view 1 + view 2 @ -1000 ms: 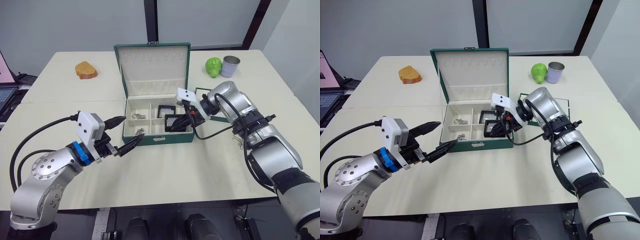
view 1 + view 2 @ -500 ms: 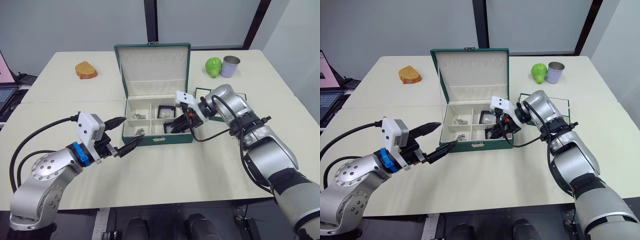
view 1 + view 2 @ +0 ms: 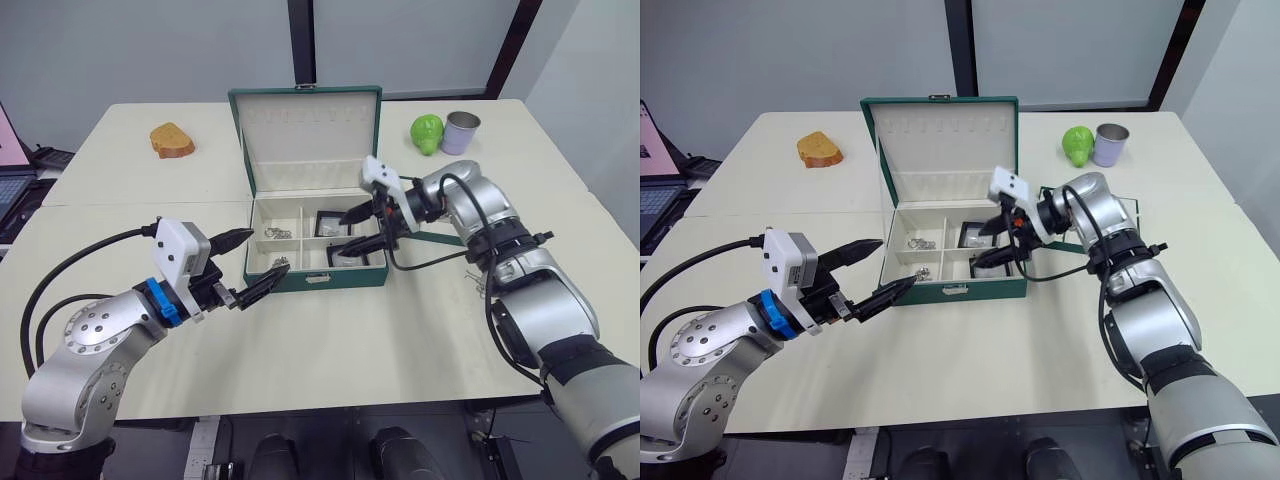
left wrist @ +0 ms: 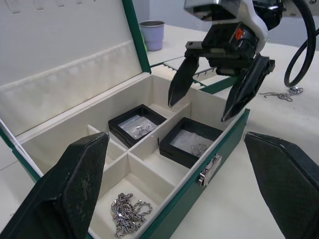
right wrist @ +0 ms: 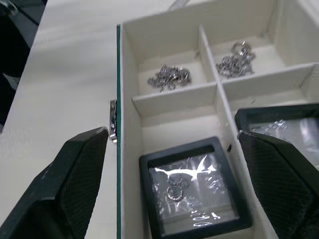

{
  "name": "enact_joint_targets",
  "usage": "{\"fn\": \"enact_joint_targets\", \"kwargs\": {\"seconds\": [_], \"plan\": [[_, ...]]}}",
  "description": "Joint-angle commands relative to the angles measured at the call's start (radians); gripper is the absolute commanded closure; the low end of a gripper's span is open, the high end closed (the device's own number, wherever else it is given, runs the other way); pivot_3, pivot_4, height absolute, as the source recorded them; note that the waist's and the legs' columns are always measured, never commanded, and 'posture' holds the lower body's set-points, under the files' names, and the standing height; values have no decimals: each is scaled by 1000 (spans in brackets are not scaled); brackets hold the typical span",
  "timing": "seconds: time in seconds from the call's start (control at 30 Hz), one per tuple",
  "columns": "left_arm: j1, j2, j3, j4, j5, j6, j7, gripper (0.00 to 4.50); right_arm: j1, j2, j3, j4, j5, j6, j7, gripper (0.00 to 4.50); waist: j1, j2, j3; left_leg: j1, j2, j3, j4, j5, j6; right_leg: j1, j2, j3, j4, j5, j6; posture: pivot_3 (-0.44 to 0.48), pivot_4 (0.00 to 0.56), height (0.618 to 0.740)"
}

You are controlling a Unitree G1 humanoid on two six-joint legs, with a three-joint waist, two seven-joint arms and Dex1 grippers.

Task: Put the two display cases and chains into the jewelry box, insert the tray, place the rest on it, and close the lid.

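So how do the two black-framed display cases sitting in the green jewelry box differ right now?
The front black-framed display case lies in the compartment by the clasp wall; the rear black-framed display case lies one compartment back, toward the lid. One finger of the open right gripper hovers above the front case, while the other hangs over the rear case. Both lie flat, windows up, showing silvery jewelry, in the dark green jewelry box.

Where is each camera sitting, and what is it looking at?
Left and right eye views: on the head, looking down at the open dark green jewelry box; both arms show.
Left wrist view: behind the open left gripper, facing the box and the open right gripper.
Right wrist view: above the box, over a black-framed display case.
Every view shares the box.
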Motion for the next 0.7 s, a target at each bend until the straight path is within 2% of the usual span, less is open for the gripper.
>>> {"fn": "enact_joint_targets", "kwargs": {"seconds": [0.03, 0.13, 0.37, 0.57, 0.7], "plan": [[11, 31, 33, 4, -17, 25, -6, 0, 65, -87, -120, -192, 131, 55, 59, 41, 5, 0, 0, -1, 0, 0, 0, 0, 0, 0, 0, -1, 0, 0, 0, 0, 150, 740], [22, 51, 52, 13, -35, 48, -14, 0, 146, -147, -183, -316, 214, 147, 54, 41, 5, 0, 0, -2, 0, -1, 0, 0, 0, 1, -1, -2, -1, 0, 0, 0, 150, 740], [38, 107, 142, 101, -47, 47, -60, 0, 461, -334, -359, -605, 319, 232, -70, 41, 7, 0, 1, -3, -1, -2, -1, 0, 0, 0, -1, -1, -2, 0, 0, 0, 150, 740], [71, 133, 207, 203, -8, 4, -100, 0, 707, -420, -515, -691, 386, 275, -181, 41, 6, 0, 1, -3, -1, -2, -2, 0, 0, 1, 0, 0, -4, 0, 0, 0, 150, 740], [88, 129, 239, 247, 21, -32, -88, 0, 823, -423, -609, -710, 413, 274, -276, 41, 7, 0, 2, -3, -2, -1, -2, 0, 0, 2, 0, 0, -6, 0, 0, 0, 150, 740]]}}
